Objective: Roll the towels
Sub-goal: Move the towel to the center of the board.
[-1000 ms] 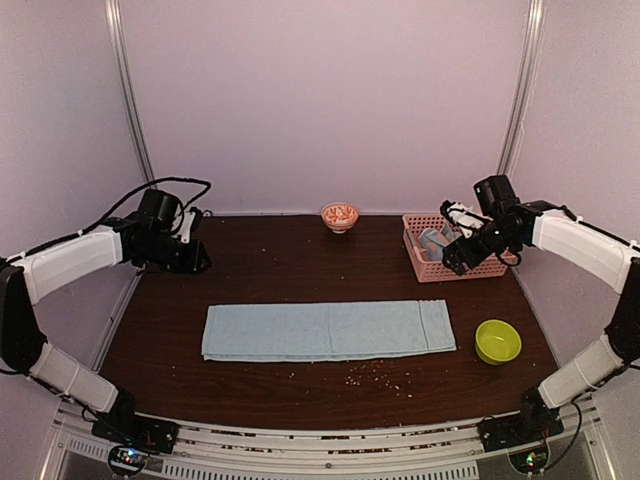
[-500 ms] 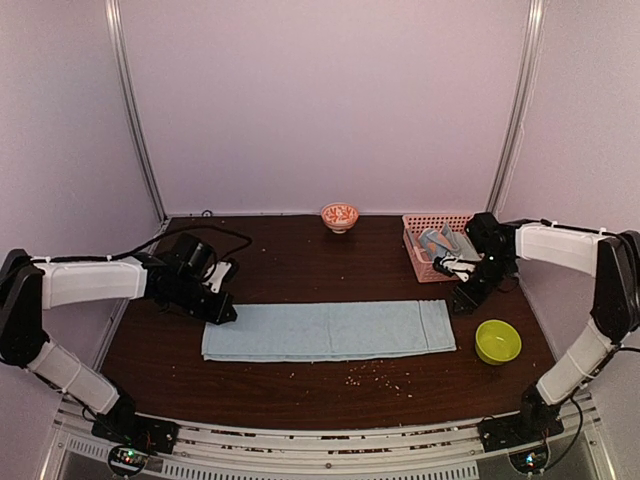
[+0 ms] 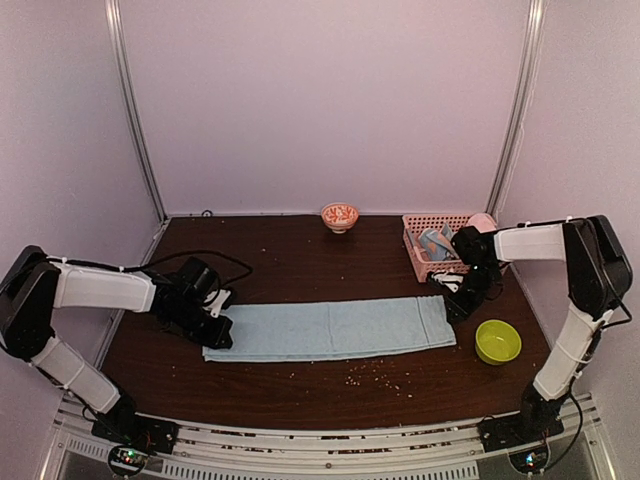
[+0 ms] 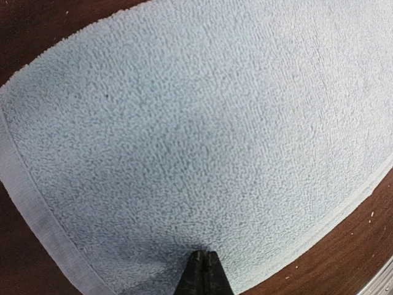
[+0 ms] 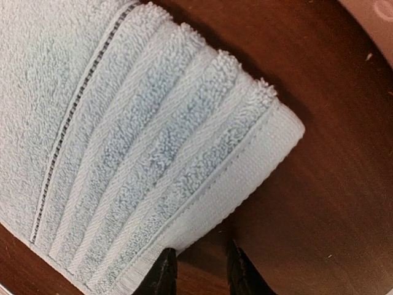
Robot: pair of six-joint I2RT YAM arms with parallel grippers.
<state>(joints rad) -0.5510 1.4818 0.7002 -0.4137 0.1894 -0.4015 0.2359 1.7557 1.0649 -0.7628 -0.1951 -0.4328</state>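
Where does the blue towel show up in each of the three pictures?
Top: towel lies flat, just below centre.
Left wrist: towel fills nearly the whole picture.
Right wrist: towel, its ribbed end, covers the left and middle.
Shared landmark: the dark table around it.

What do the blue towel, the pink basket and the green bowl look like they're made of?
Towel: looped terry cloth, likely cotton, matte, with a flat woven hem. Basket: pink lattice walls, looks like moulded plastic. Bowl: smooth, even lime-green, probably plastic; ceramic can't be ruled out.
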